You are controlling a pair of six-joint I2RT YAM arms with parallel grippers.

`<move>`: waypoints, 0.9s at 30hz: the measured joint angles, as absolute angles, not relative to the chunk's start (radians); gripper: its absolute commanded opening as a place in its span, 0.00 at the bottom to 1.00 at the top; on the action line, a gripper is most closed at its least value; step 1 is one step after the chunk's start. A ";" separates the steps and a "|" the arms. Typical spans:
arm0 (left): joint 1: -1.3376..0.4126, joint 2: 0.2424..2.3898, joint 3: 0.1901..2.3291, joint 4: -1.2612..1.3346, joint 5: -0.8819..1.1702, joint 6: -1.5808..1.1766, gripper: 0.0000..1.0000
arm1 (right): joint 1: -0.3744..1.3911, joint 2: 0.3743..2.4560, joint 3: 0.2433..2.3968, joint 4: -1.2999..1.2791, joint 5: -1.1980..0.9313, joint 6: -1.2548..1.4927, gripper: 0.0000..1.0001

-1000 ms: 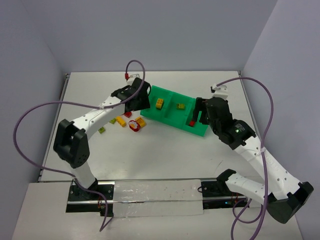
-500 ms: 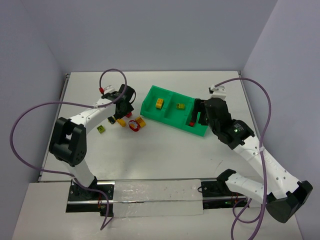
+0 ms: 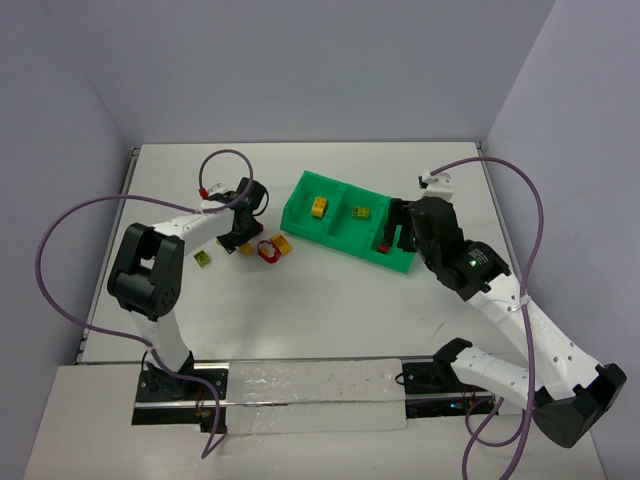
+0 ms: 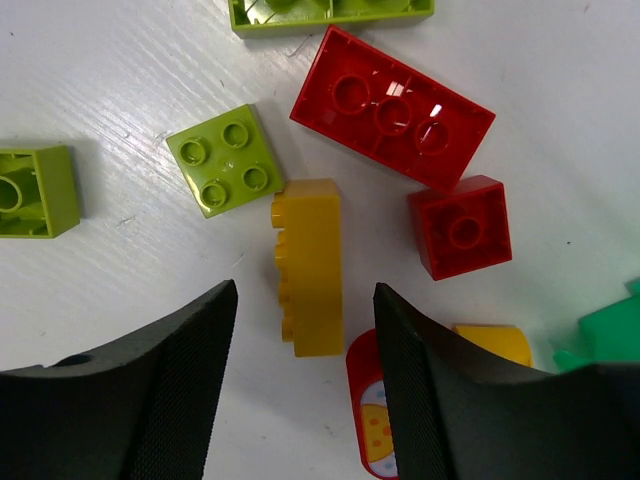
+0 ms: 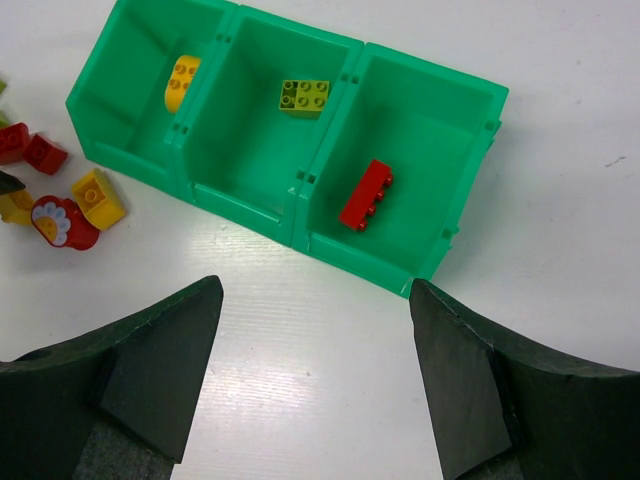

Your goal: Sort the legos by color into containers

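Sorted so far: three legos sit in the green tray point(image 5: 296, 214), one per compartment. A yellow brick point(image 5: 182, 80) is in the left one, an olive-green brick point(image 5: 305, 97) in the middle and a red brick point(image 5: 365, 194) in the right.
Still loose: eight pieces that I can count, huddled on the table point(image 3: 330, 300) just left of the tray. By my reckoning the job is under a third done.
Loose olive-green: three, namely a square studded piece point(image 4: 225, 160), a tipped brick point(image 4: 35, 190) and a cut-off piece point(image 4: 330, 10).
Loose red: three, namely a long brick point(image 4: 392, 107), a small square brick point(image 4: 460, 227) and a round flower-faced piece point(image 4: 372, 415).
Loose yellow: two, namely a side-lying brick point(image 4: 310, 265) and a small block point(image 4: 490, 342) by the tray's corner.
Left gripper point(image 4: 305, 295): jaws apart and empty, low over the heap, straddling the side-lying brick.
Right gripper point(image 5: 315, 295): spread wide, holding nothing, hanging above the tray's right end.
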State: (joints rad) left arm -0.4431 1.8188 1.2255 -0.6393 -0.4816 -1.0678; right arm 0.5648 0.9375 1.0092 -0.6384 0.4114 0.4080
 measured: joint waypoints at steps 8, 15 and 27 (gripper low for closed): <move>-0.442 1.831 1.180 -0.607 -0.462 -1.076 0.29 | 0.565 0.937 1.009 -0.638 0.411 0.411 0.83; -0.451 1.824 1.184 -0.631 -0.477 -1.057 0.02 | 0.565 0.942 1.009 -0.638 0.411 0.411 0.83; -0.624 1.707 1.488 -0.592 -0.424 -0.762 0.02 | 0.564 0.956 1.009 -0.636 0.412 0.411 0.83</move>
